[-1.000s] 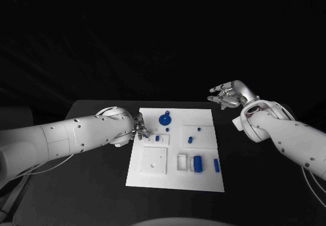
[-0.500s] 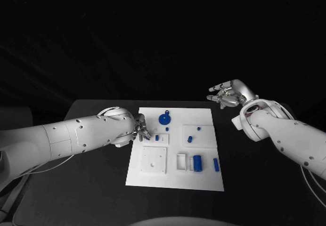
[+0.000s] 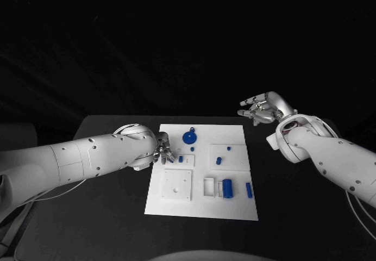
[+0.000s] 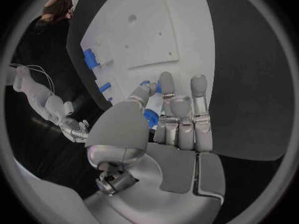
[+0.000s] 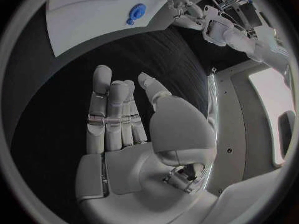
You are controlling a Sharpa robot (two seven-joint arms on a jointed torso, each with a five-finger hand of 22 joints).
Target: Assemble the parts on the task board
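Two white robot arms flank a white task board on your black table, with blue parts scattered across it.

You can count about seven blue parts on the smooth, rectangular board, though the smallest are hard to separate: one round disc with a knob near the far edge, one stubby cylinder, one thin bar just beside it, and several small pegs. Your left hand, silver and metallic, rests at the board's left edge, its fingertips closed around a small blue part. Your right hand hovers beyond the board's far right corner, well apart from it, fingers straight and spread, holding nothing.
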